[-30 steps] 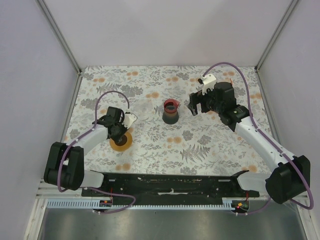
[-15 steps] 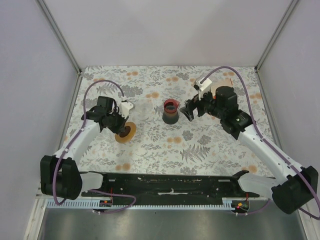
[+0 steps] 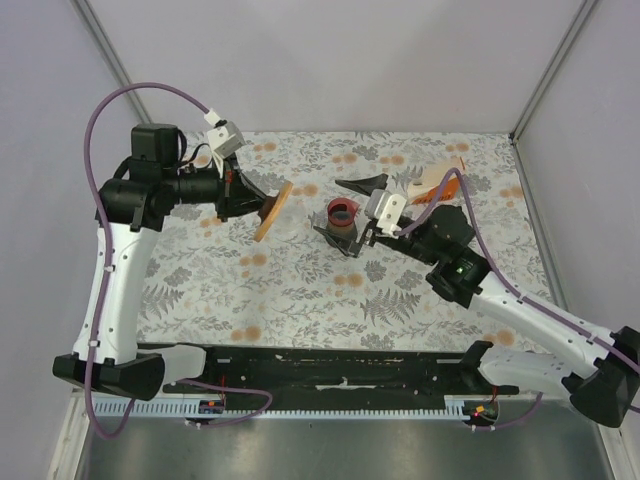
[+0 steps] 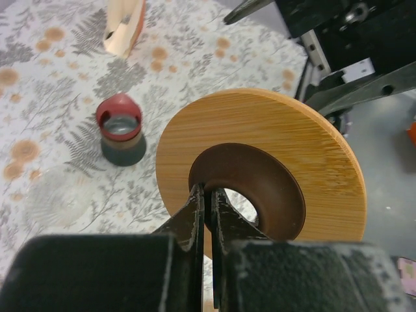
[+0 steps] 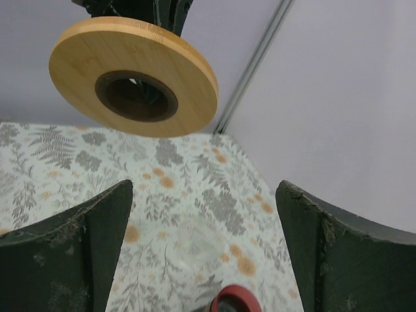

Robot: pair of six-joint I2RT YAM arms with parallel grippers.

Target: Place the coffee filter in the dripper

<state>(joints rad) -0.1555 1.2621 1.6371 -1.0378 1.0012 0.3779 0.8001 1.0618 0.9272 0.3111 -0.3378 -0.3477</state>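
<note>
Underneath all, table [image 3: 300, 290]: covered in a grey and orange floral print.
left arm [image 3: 110, 260]: stands tall on the left and reaches right over the far left of the table.
right arm [image 3: 520, 310]: stretches from the near right toward the middle.
right gripper [image 3: 328, 207]: spread wide and holding nothing. In the wrist view the cup's red rim shows low between its two fingers.
left gripper [image 4: 207, 193]: jaws almost together, pinching the wall of the dripper's dark centre. It carries the dripper clear of the table.
dripper [image 3: 273, 210]: a round, pale orange-brown wooden disc with a wide flat rim, visible grain and a dark brown funnel with a hole in the middle. It hangs in the air left of the cup, tipped up on edge with its face turned right.
box [image 3: 435, 180]: orange and white, lying at the far right.
cup [image 3: 342, 222]: dark grey with a red rim, upright at mid-table.
filter [image 4: 62, 198]: a thin, pale, rounded paper, faint against the print. It lies flat on the table just left of the cup, and neither gripper is touching it.
</note>
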